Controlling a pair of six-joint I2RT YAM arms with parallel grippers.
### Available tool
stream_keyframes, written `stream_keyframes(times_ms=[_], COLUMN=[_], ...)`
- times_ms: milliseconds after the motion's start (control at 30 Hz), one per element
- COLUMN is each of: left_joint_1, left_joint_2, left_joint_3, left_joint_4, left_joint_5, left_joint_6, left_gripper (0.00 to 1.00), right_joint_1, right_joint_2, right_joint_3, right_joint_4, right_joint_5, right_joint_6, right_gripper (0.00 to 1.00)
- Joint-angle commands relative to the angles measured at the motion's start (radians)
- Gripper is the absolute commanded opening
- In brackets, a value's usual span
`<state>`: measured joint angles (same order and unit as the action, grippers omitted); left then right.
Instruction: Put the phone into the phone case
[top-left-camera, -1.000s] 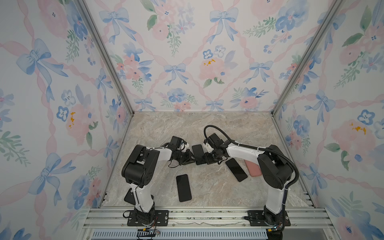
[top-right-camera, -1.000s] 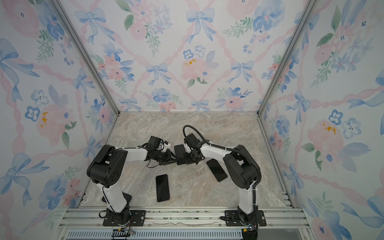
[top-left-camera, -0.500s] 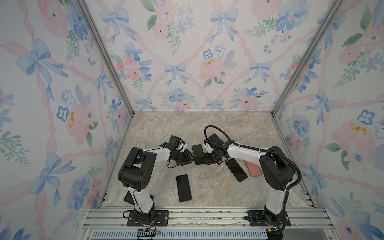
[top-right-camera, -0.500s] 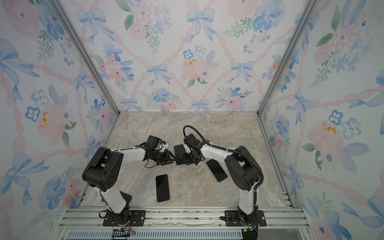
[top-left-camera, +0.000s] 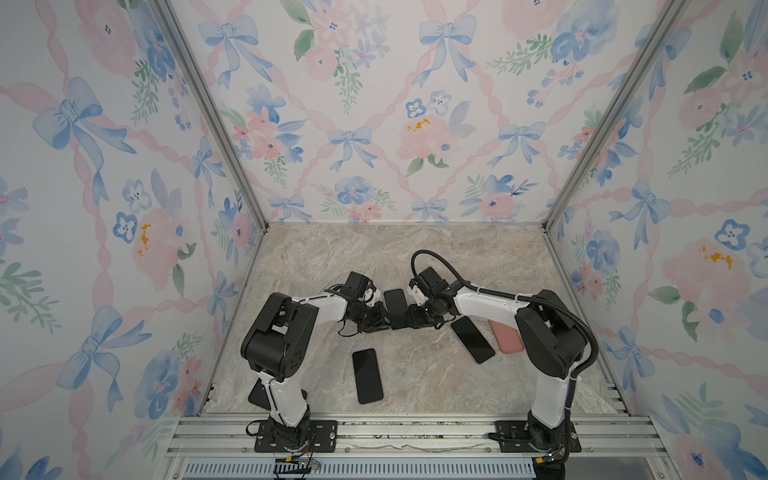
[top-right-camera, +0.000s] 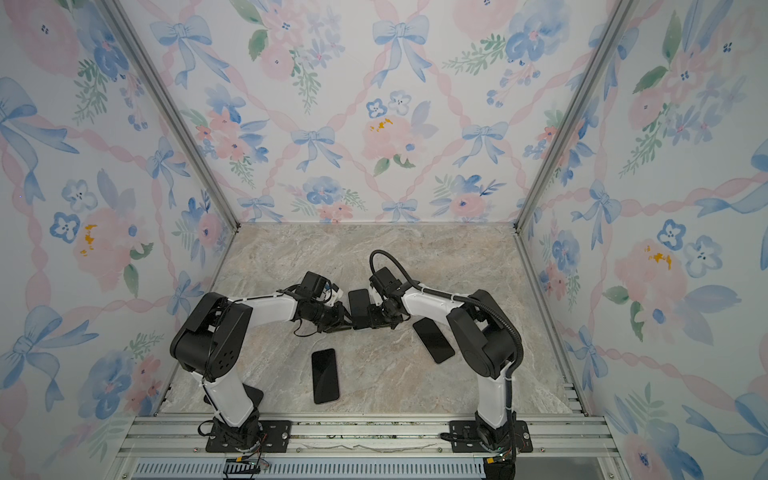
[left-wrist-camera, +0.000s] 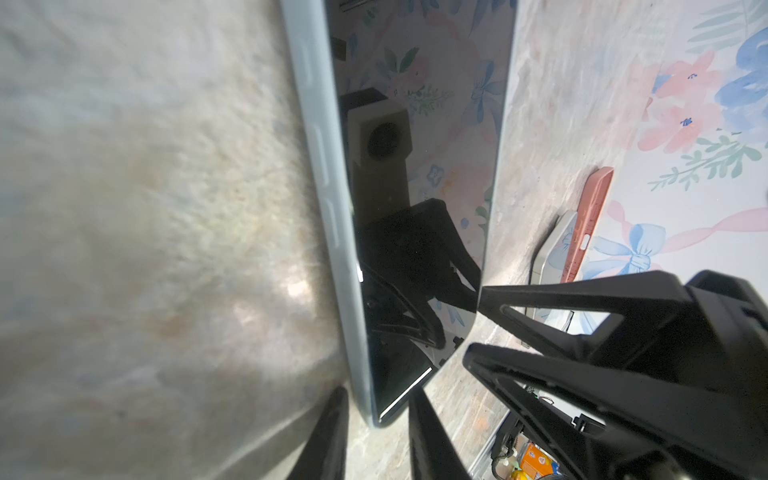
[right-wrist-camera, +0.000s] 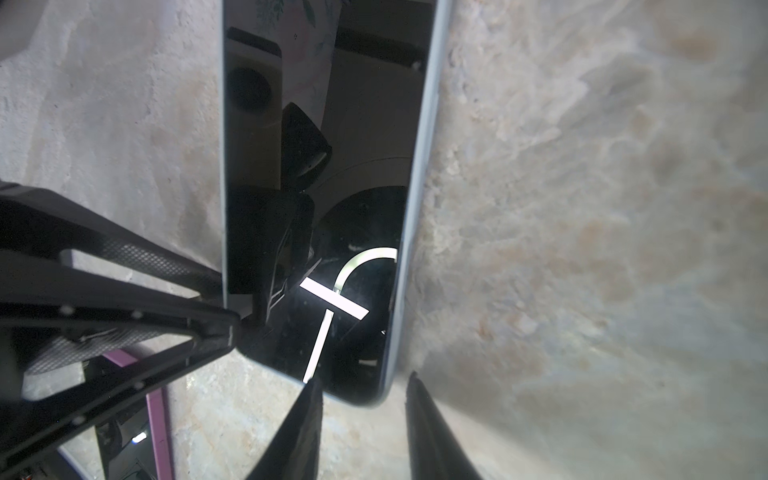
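Far left, the floral wall (top-left-camera: 124, 208) closed that side, and a dark flat thing (top-left-camera: 255, 397) peeked out behind the left arm's column, too hidden to name. A spare black phone (top-left-camera: 367, 376) lay flat near the front, with bare desk (top-left-camera: 415, 257) all round it. At the middle, the left claw (top-left-camera: 384, 327) was down low at the near end of the phone (top-left-camera: 395, 301). In the left wrist view its fingers (left-wrist-camera: 332, 432) stood parted astride the phone's corner, with a sliver of desk showing beside the pale blue case (left-wrist-camera: 324, 166). That case hugged the phone's long edge as it lay screen-up. The right claw (top-left-camera: 405, 324) came in from the other side, tip to tip with its partner. Its fingers (right-wrist-camera: 428, 432) were likewise apart, bracketing the same end, with no firm pinch showing. Rightward, a second black phone (top-left-camera: 473, 340) lay angled, just beside a pink case (top-left-camera: 505, 336) half under the right arm. Plenty of open marble-look desk ran behind both arms to the back wall (top-left-camera: 374, 124); an aluminium rail (top-left-camera: 415, 432) edged the front.
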<state>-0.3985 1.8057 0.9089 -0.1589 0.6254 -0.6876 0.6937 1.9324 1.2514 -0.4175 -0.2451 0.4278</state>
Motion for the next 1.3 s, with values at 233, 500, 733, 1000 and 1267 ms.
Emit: stream_keyframes(times_ms=[233,500,733,1000,1267], left_joint_1=[-0.001,0.006,0.009,0.022,0.101], left_joint_2=[0.052,0.055,0.056,0.001,0.008], left_joint_3=[-0.001,-0.001,0.000,0.000,0.105], left_joint_4=[-0.062,-0.063,-0.062,-0.075,-0.112], left_joint_5=[-0.039,-0.037,-0.036,-0.044,-0.089], left_joint_6=[0.025,0.032,0.033,0.028,0.054], left_gripper=[0.18,0.16,0.15,0.20,0.28], right_joint_1=[-0.004,0.004,0.007,0.008,-0.017], right_joint_2=[0.037,0.046,0.052,-0.035,-0.053], right_joint_3=[-0.002,-0.003,-0.004,-0.014,0.074], right_joint_4=[0.005,0.004,0.006,-0.005,0.027], right_joint_5=[-0.019,-0.017,-0.015,0.030,0.071], right_joint_6=[0.005,0.005,0.006,0.004,-0.011], right_gripper=[0.31,0.27,0.23,0.23,0.29])
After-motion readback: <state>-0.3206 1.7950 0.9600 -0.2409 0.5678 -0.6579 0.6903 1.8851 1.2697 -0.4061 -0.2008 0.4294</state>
